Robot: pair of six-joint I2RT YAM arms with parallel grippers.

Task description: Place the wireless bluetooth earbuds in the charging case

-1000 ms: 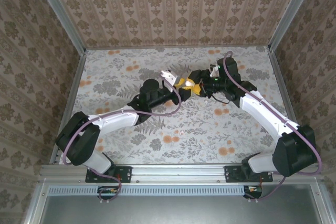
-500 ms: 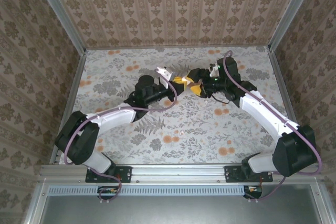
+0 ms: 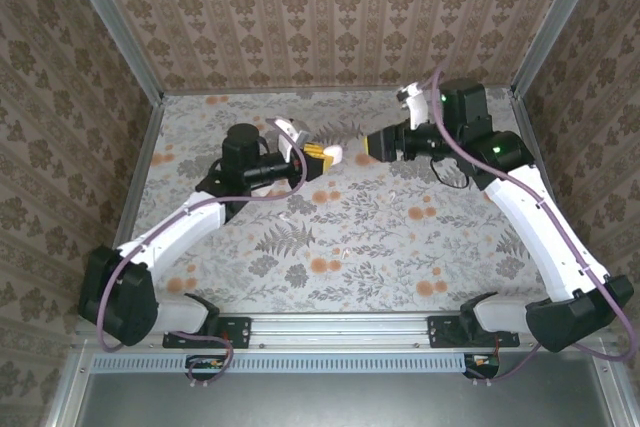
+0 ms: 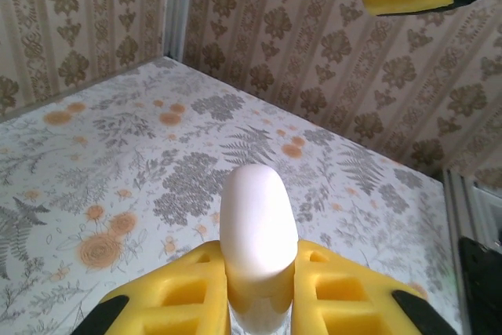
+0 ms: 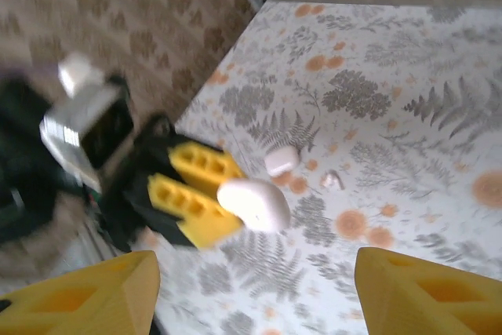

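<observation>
While the left gripper [image 3: 320,154] clamps the white charging case [image 4: 257,229], the right gripper [image 3: 376,144] gapes empty; an earbud [image 5: 329,180] lies uninserted on the table [image 5: 439,76] below the case.

Built as two slim arms, left arm [image 3: 190,222] and right arm [image 3: 545,222], in white shells with black joints and bulky black shoulder housings, each with a mauve cable [image 3: 268,197] looping back from behind the hand. Tipped with a black left hand [image 3: 325,155] and right hand [image 3: 375,144], both bearing blocky yellow fingers [image 4: 188,292] moulded with square recesses. Dotted with small green lamps [image 3: 443,97] on the black housing behind the right hand, a white camera module [image 3: 409,94] just beside it.
</observation>
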